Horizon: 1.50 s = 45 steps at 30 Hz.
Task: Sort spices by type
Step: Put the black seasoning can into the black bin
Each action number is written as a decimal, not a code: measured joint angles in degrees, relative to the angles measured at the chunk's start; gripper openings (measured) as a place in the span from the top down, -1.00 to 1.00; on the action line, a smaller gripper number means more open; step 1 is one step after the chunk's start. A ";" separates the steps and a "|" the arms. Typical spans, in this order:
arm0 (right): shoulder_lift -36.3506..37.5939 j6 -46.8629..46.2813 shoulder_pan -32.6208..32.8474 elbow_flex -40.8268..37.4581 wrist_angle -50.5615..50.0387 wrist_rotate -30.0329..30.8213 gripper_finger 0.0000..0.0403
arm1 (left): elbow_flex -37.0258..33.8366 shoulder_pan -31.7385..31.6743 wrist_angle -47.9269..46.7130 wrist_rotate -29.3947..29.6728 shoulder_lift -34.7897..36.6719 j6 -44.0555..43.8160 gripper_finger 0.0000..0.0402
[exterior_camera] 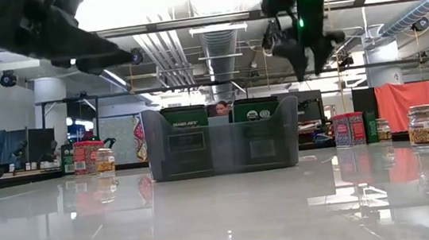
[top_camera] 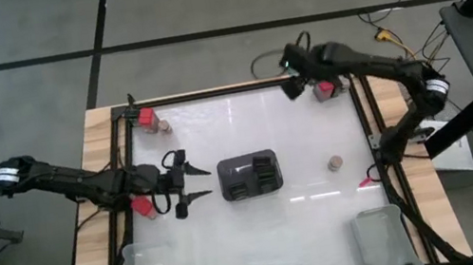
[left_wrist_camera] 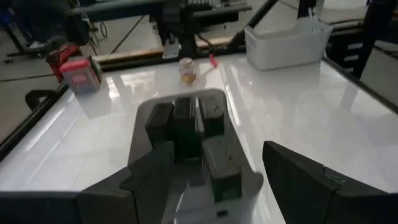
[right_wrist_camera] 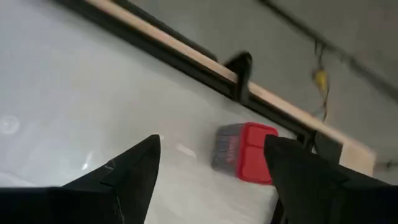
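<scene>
Round jar [exterior_camera: 427, 125] with part-legible "SPICE" label.

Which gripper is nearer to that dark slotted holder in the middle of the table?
The left. The left gripper hangs open just beside the dark slotted holder, pointing at it. The right gripper is open too, farther off near the far edge, by a red spice box.

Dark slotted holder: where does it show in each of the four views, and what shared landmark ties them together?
High view: holder in the middle of the picture.
Low view: mid-picture, standing upright.
Left wrist view: close in front, near centre.
Right wrist view: not in it.
Landmark: the round jar alone beside the holder, also in the low and left wrist views.
</scene>
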<state>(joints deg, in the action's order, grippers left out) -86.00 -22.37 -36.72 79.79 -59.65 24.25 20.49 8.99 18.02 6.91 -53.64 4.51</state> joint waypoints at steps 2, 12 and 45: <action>-2.02 0.50 -4.91 0.19 0.65 -4.24 -0.34 | 0.25 -0.01 1.91 0.01 -0.16 0.00 -0.15; -8.25 2.36 -11.77 0.17 -0.02 -9.26 -0.33 | 0.06 -0.22 1.77 -0.02 -1.44 0.68 -0.15; -2.40 -2.50 -6.96 -5.52 -8.30 -12.79 -0.32 | 0.31 -0.20 0.20 -0.02 -1.23 -0.73 -0.15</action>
<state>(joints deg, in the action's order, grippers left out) -88.40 -24.88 -43.68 74.27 -67.95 11.46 20.80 8.80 18.22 6.89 -54.87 3.78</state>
